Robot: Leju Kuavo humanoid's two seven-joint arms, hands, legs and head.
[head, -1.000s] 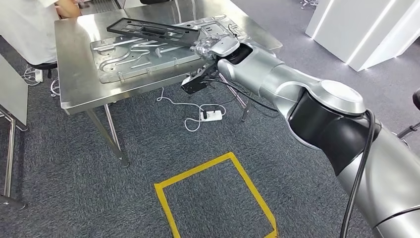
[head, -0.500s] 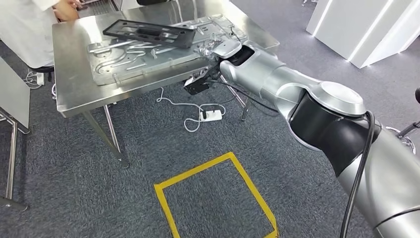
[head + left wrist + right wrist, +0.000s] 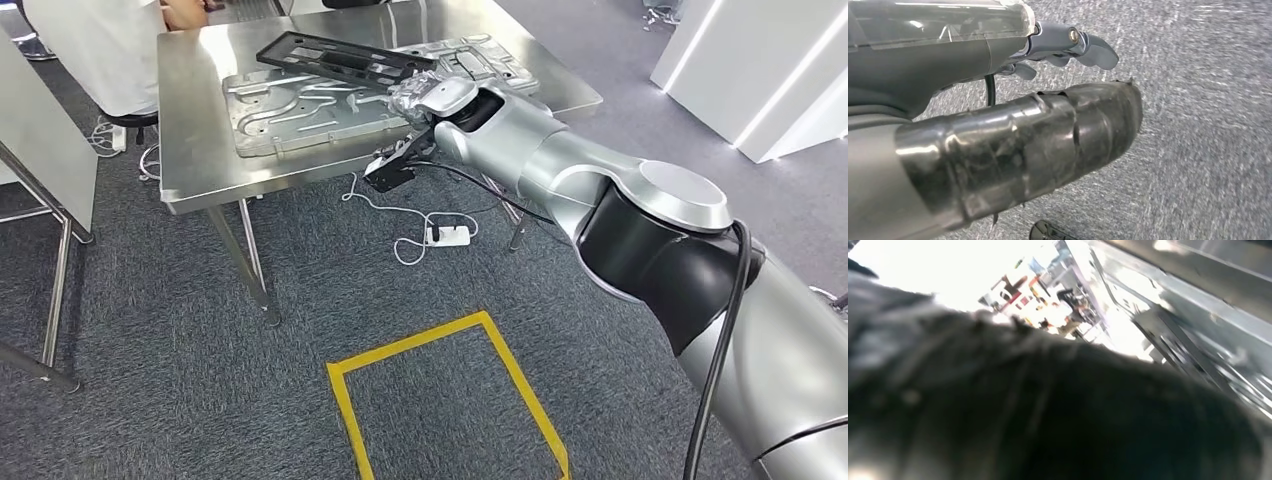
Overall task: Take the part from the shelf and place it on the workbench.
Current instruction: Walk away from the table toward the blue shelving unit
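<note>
The black rectangular frame part [image 3: 340, 58] lies tilted on a large silver cast plate [image 3: 300, 105] on the steel workbench [image 3: 195, 150]. My right arm reaches across to it, and my right hand [image 3: 430, 97] sits at the part's near right end, touching or just below it. Its fingers are hidden, so I cannot tell whether they grip the part. The right wrist view is dark and blurred, with a strip of the silver plate [image 3: 1198, 350] behind. My left hand [image 3: 1048, 100] hangs over grey carpet, its fingers [image 3: 1083, 45] apart from the taped thumb and holding nothing.
A person in white [image 3: 100, 50] sits at the workbench's far left corner. A power strip [image 3: 447, 236] with cables lies under the bench. A yellow tape square [image 3: 450, 400] marks the carpet. A metal frame [image 3: 55, 230] stands at left, white panels [image 3: 760, 70] at right.
The whole view has shifted, so the camera moved. Against the workbench, my right hand has come in closer under the part's right end. The part still lies on the plate.
</note>
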